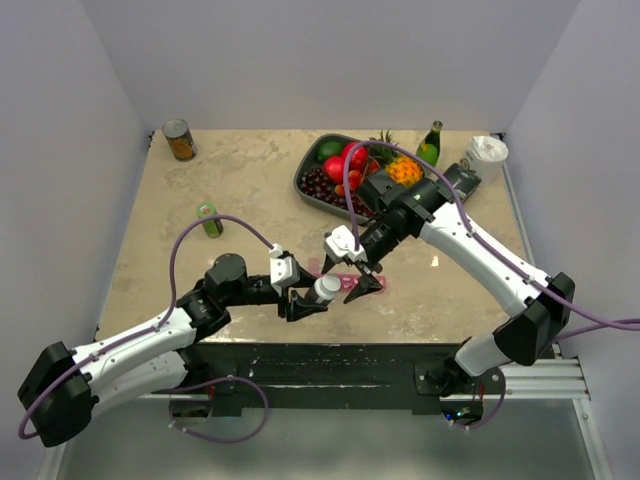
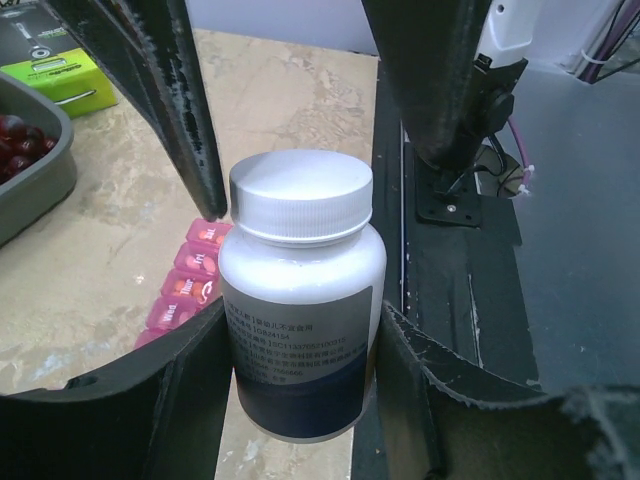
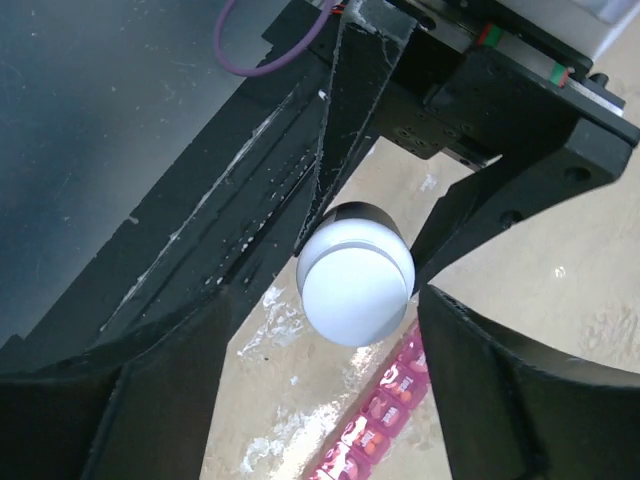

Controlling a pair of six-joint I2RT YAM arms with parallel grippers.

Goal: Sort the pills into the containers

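1. While the white bottle (image 2: 300, 320) is clamped around its body by the left gripper (image 1: 308, 298), its cap (image 2: 300, 195) is straddled by the right gripper (image 1: 366, 284), whose jaws stand open, with a gap showing on at least one side.
2. The right jaws are best centred on the ribbed rim of the cap and closed squarely before any twist, so that the cap is not skewed. The left hold should be firm against the turn.
3. The containers (image 2: 185, 285), a pink strip, lie on the bench (image 1: 200, 290) just beside the bottle.
4. No pills are seen, since the bottle's contents are hidden. Part of the strip is covered by bottle and fingers. Its lids in view look shut, and the label print cannot be read.
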